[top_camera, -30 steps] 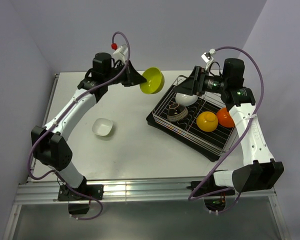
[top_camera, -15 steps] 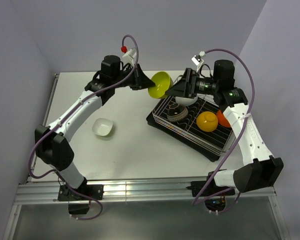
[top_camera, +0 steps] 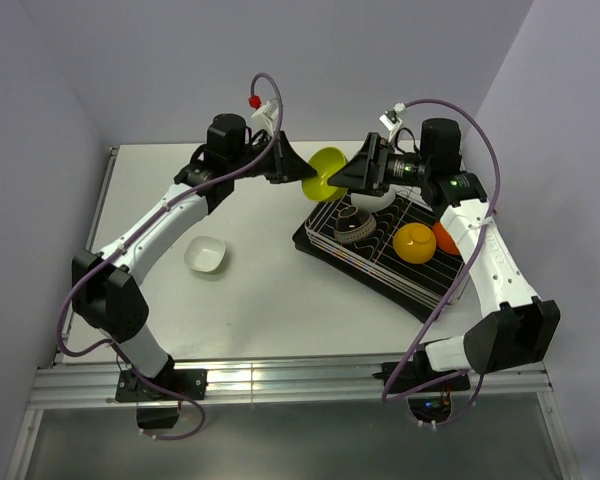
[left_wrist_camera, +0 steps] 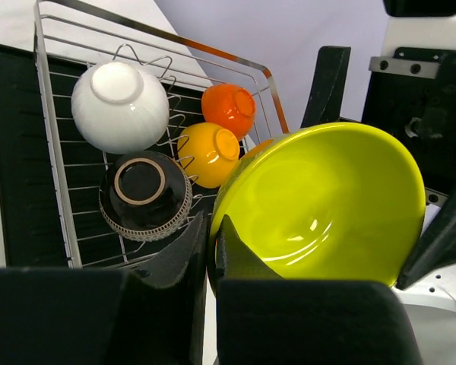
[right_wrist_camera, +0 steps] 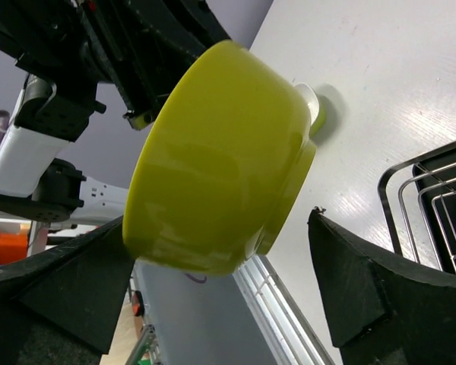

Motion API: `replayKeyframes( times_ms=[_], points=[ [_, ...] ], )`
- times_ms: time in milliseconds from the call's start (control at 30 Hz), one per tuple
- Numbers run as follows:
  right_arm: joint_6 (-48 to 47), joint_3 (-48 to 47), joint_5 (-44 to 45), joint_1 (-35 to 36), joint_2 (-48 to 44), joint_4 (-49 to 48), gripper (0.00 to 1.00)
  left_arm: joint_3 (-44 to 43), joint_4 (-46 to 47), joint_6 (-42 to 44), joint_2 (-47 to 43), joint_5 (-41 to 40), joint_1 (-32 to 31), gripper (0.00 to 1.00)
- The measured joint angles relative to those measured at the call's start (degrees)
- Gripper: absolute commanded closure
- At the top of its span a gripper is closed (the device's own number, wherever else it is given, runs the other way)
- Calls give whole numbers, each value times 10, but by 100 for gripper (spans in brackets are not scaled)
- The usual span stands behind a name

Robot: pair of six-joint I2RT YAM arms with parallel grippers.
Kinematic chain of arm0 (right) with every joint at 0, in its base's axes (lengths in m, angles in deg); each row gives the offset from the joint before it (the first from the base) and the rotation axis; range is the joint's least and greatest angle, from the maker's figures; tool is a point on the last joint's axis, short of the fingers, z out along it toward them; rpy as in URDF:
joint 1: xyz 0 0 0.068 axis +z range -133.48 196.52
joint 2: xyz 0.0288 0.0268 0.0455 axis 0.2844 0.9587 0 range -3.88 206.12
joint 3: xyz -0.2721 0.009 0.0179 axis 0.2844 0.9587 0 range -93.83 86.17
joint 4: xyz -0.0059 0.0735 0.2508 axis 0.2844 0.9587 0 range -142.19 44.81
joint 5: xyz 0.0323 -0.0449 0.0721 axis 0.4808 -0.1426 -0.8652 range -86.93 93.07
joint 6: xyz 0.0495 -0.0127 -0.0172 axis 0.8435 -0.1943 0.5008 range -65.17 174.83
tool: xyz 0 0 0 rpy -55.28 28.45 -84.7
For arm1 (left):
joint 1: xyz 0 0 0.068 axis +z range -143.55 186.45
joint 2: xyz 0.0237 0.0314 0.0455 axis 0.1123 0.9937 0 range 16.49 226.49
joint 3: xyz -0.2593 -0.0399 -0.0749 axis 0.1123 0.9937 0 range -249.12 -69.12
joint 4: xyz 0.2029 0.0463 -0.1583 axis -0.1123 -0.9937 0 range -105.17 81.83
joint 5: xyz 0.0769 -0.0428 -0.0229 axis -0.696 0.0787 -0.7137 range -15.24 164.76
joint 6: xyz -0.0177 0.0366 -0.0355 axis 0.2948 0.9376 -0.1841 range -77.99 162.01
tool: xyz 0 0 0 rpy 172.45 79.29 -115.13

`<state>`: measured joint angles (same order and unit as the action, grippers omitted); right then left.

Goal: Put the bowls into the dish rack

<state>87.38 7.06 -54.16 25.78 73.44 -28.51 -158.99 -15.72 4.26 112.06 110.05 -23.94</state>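
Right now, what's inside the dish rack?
The dish rack holds four upturned bowls: white, dark ribbed, yellow-orange, orange. The lime green bowl in front hides its right part in the left wrist view.

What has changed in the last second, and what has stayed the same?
The left gripper, shut on the lime green bowl, carried it right toward the dish rack. The open right gripper moved left to meet it, its fingers now either side of the bowl. The white bowl on the table and the four racked bowls stayed put.
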Motion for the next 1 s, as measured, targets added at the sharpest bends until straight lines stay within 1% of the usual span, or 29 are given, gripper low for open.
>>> replayKeyframes(
  times_ms=[67,100,167,200,267,300,367,400,500,533,600,700,800,900,1000],
  points=[
    [5,0,-4,0,6,-5,16,2,0,0,0,0,-2,100],
    [8,0,-9,0,9,-6,26,2,0,0,0,0,-3,100],
    [13,0,-17,0,10,-7,35,3,-3,1,0,-4,-3,100],
    [16,0,-17,0,10,-9,45,4,-3,1,0,-5,-3,100],
    [22,0,-17,-1,10,-9,59,4,-2,2,0,-6,-3,100],
    [21,0,-17,-1,10,-9,76,4,-2,2,0,-6,-3,99],
    [19,0,-17,-1,10,-9,93,5,-2,2,0,-6,-2,82],
    [18,0,-17,-1,10,-9,100,5,-2,2,0,-6,-2,67],
    [5,0,-18,0,10,-4,100,5,-5,6,0,-5,-2,48],
    [-1,0,-17,0,10,0,100,5,-5,6,0,-4,-2,39],
    [-16,-1,-16,-2,10,10,100,5,-7,7,0,-4,-2,30],
    [-41,-5,-9,-7,10,32,100,3,-10,7,0,-3,6,25],
    [-80,-13,0,-20,7,68,100,2,-14,7,0,0,23,22],
    [-139,-22,21,-40,-3,119,100,2,-22,12,0,-1,42,21],
    [-217,-44,57,-61,-15,192,100,2,-36,21,0,-2,58,20]
  ],
)
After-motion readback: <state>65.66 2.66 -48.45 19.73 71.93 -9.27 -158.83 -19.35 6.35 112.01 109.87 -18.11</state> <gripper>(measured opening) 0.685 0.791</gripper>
